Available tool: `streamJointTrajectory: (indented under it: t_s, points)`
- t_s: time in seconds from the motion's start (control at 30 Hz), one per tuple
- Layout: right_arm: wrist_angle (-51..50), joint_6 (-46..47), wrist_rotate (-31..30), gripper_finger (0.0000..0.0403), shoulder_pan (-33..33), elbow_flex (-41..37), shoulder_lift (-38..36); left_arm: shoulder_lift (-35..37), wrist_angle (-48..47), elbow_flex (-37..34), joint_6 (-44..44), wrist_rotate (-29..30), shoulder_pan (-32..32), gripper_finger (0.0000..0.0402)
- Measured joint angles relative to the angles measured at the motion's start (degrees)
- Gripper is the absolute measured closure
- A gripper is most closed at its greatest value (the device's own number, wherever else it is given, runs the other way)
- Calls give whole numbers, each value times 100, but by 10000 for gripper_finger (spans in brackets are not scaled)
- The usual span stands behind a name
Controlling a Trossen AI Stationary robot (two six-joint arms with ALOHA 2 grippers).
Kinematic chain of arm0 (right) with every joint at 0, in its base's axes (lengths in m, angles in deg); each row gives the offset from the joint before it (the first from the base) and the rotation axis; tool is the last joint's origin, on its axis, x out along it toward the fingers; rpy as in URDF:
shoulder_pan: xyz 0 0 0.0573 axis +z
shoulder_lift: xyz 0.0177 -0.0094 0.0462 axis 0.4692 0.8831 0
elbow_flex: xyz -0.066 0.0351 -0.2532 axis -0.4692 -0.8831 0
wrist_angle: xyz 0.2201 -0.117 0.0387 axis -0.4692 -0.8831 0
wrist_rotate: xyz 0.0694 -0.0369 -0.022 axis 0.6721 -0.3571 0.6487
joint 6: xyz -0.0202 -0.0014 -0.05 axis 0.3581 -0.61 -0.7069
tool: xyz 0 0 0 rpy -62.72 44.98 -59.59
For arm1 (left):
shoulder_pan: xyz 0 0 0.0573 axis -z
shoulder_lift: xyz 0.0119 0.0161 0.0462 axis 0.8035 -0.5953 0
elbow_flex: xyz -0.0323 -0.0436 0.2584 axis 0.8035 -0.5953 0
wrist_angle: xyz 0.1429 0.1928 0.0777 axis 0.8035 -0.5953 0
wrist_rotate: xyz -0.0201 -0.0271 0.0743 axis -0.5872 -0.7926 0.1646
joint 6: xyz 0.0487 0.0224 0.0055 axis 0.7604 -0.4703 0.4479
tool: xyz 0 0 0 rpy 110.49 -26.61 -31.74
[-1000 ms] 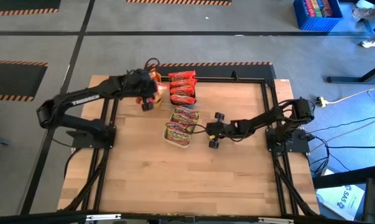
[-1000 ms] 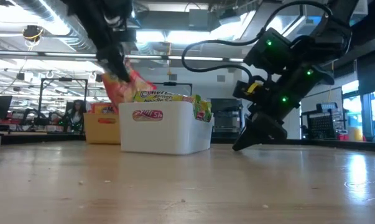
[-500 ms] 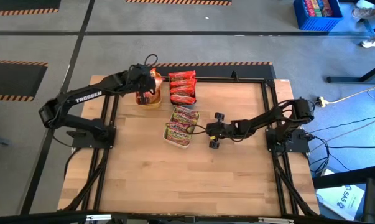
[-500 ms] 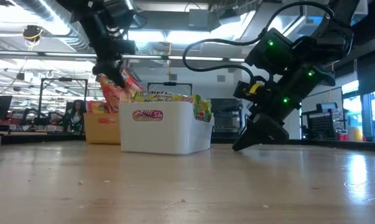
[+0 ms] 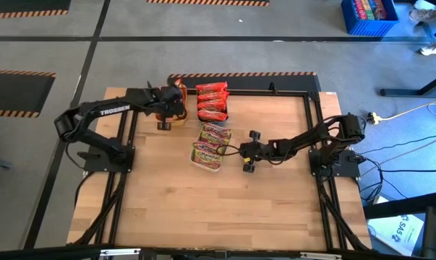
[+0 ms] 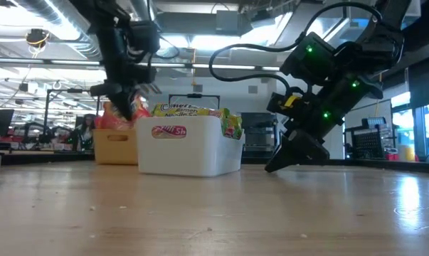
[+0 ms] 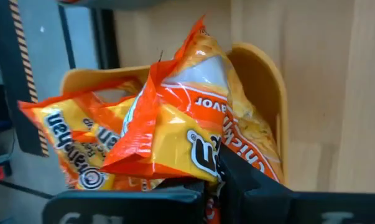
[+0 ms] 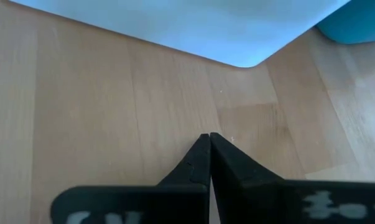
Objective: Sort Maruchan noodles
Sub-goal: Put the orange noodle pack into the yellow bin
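Only the left wrist view shows the left hand (image 7: 213,180) clenched on an orange-yellow Maruchan packet (image 7: 193,118) over the yellow tray (image 7: 262,81), which holds another orange-yellow packet (image 7: 81,146). From above, red packets (image 5: 211,101) fill the blue tray, green-pink packets (image 5: 211,144) the white tray (image 6: 189,149). The right hand (image 8: 209,158), clenched empty, rests on the worktop (image 5: 225,209).

In the high view the left end effector (image 5: 165,119) covers most of the yellow tray (image 5: 176,118). The white tray (image 6: 189,146) hides the noodles' (image 6: 193,112) lower parts. The blue tray (image 8: 360,22) is cut off.
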Motion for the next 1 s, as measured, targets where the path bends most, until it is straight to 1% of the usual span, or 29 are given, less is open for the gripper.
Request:
streamJointTrajectory:
  t_s: [0.2, 0.43, 0.53, 0.67, 1.0]
  points:
    - [5, 4, 2, 403, 0, 0, 0, -78, -548, 57, 87, 271, 174, 392]
    - [11, 12, 3, 403, 0, 0, 0, -75, -1632, 722, -212, 419, 147, 393]
    - [13, 25, 4, 403, 0, 0, 0, -80, -1862, 752, -214, 416, 136, 393]
    - [17, 22, 4, 403, 1, 0, 0, -324, -1882, 580, -217, 363, 61, 393]
    - [15, 8, 7, 403, 2, 2, 0, -1398, -1801, 551, -478, 287, 60, 392]
